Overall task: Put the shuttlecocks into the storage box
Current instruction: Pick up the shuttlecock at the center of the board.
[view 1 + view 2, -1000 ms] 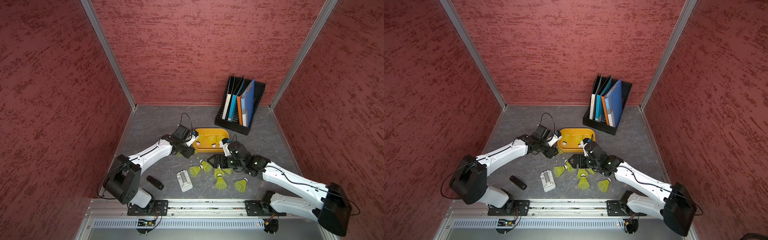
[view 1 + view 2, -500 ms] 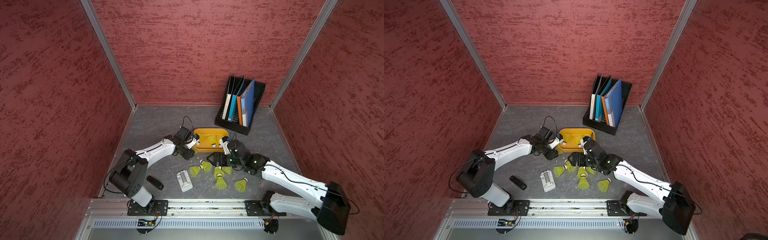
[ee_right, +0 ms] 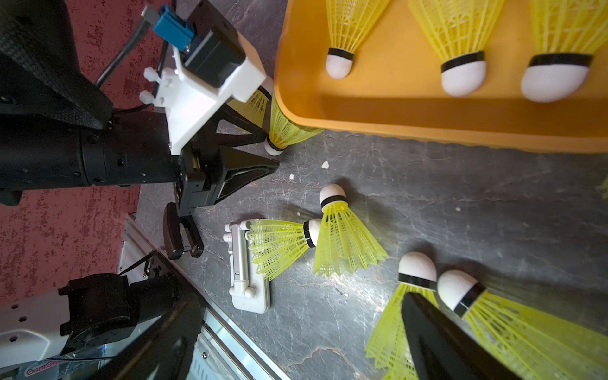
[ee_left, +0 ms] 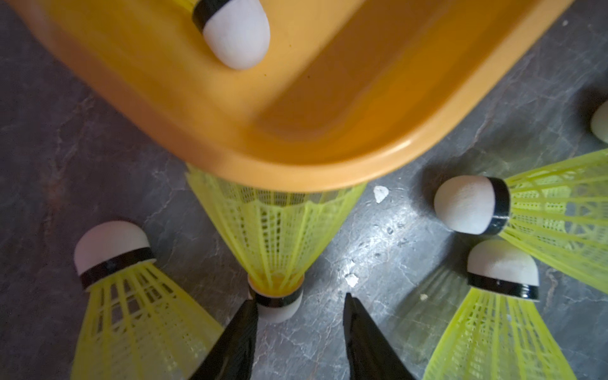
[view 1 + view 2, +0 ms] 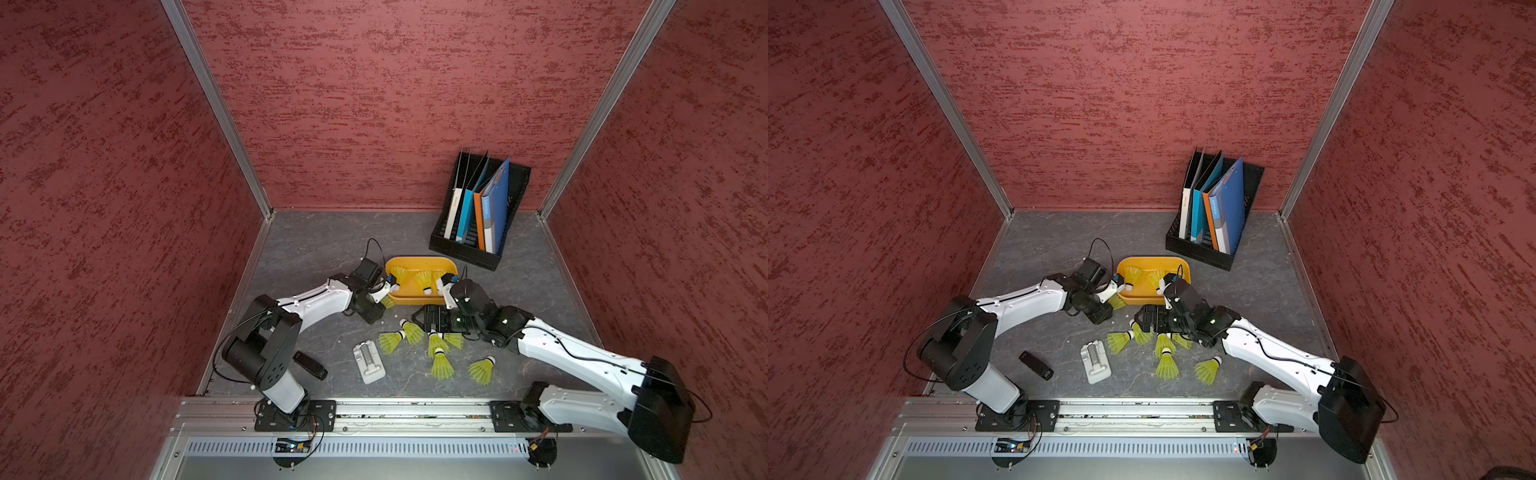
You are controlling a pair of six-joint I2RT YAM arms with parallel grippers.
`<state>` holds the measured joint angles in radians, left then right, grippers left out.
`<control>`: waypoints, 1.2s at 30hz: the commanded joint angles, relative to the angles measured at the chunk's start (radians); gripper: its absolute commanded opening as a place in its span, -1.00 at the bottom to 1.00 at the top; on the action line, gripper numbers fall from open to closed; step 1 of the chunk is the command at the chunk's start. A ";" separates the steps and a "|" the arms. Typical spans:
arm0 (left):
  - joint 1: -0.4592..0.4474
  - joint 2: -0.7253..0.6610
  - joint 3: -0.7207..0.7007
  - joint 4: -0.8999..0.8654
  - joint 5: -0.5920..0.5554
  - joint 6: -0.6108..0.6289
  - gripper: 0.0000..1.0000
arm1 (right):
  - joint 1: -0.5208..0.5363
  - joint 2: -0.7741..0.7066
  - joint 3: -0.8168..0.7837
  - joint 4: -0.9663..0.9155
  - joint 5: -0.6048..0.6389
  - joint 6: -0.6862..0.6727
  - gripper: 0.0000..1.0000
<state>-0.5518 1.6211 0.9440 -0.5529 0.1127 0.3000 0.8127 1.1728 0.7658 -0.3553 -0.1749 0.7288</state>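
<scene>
surface: grey marbled table (image 5: 311, 249) | resting on it: orange tray (image 5: 415, 261), black file rack (image 5: 461, 251), loose shuttlecocks (image 5: 441, 365) beside tray, white gadget (image 5: 368, 361), black stick (image 5: 309, 365)

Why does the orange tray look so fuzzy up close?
Left wrist view: the shallow orange-yellow plastic tray sits close to the lens and looks soft; the grey tabletop shows shiny glare. Both top views: the tray is small but crisp.

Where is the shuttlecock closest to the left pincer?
In the left wrist view that shuttlecock lies on the floor, tip between the open jaws of the left pincer, skirt under the near left corner of the orange box.
</scene>
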 commanded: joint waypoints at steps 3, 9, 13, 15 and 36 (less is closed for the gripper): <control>-0.005 0.002 -0.030 0.005 -0.017 -0.016 -0.23 | 0.005 0.004 0.033 0.007 0.011 -0.005 0.97; -0.004 0.020 -0.030 0.015 -0.016 -0.023 -0.28 | 0.005 0.013 0.041 0.006 0.011 -0.003 0.97; -0.004 0.022 -0.037 0.026 -0.021 -0.028 -0.30 | 0.005 0.016 0.045 0.007 0.014 0.004 0.97; -0.005 0.022 -0.037 0.032 -0.024 -0.029 -0.31 | 0.005 0.019 0.046 0.009 0.012 0.007 0.97; -0.018 0.044 -0.041 0.081 -0.044 -0.048 -0.52 | 0.004 0.027 0.058 -0.008 0.015 0.003 0.97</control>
<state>-0.5636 1.6703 0.9169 -0.4946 0.0753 0.2604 0.8127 1.1934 0.7959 -0.3573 -0.1749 0.7296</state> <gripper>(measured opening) 0.296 0.984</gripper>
